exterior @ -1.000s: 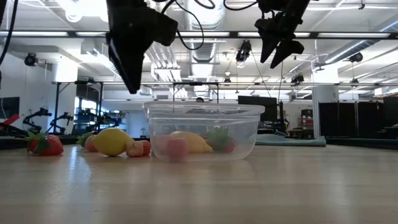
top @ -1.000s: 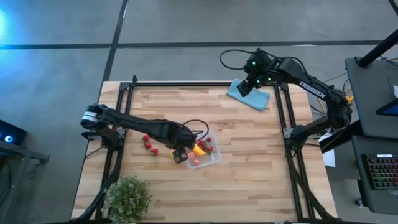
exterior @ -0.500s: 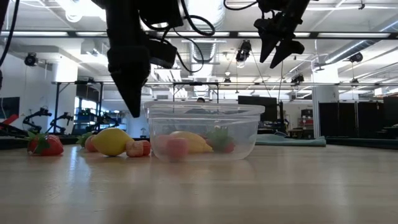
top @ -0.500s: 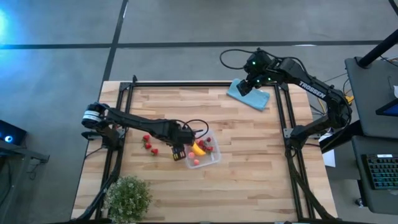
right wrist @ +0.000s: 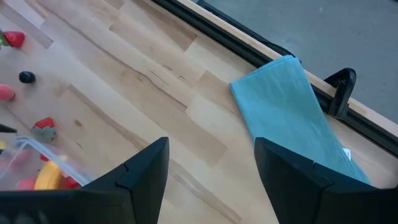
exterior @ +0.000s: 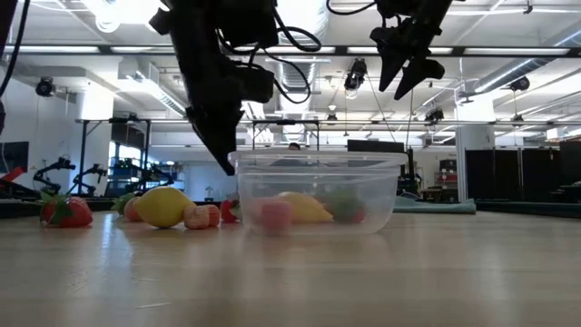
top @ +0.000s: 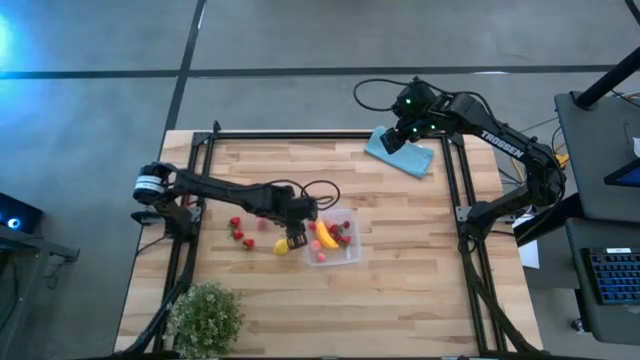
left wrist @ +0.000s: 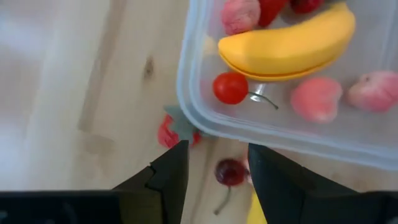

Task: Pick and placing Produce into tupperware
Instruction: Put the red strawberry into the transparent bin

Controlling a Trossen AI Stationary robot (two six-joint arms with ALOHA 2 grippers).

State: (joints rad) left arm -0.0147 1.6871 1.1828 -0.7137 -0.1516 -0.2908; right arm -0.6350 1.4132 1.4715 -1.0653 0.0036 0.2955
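The clear tupperware (top: 335,241) stands on the table's middle and holds a yellow banana (left wrist: 292,43), a small red round fruit (left wrist: 230,87) and pink pieces (left wrist: 316,98). My left gripper (top: 294,239) is partly shut, low at the box's left side (exterior: 238,163). A dark cherry (left wrist: 230,173) lies on the table between its fingers, and a red strawberry (left wrist: 169,134) lies beside them. A lemon (top: 281,246) and more strawberries (top: 238,230) lie to the left. My right gripper (top: 394,140) is open and empty, high above the teal cloth (right wrist: 292,106). My left gripper comes slanting down from the table's left, its fingertips (left wrist: 180,152) right at the box's left rim corner (left wrist: 189,121). I cannot tell whether they touch the box.
A leafy green plant (top: 207,315) stands at the near left corner. A black frame (top: 300,135) runs round the table's edges. Bare wood lies to the right of and nearer than the box.
My left gripper has come down and gone toward the table's right edge, up to the box's left side. The tupperware with its fruit has slid a little toward the right edge, staying upright.
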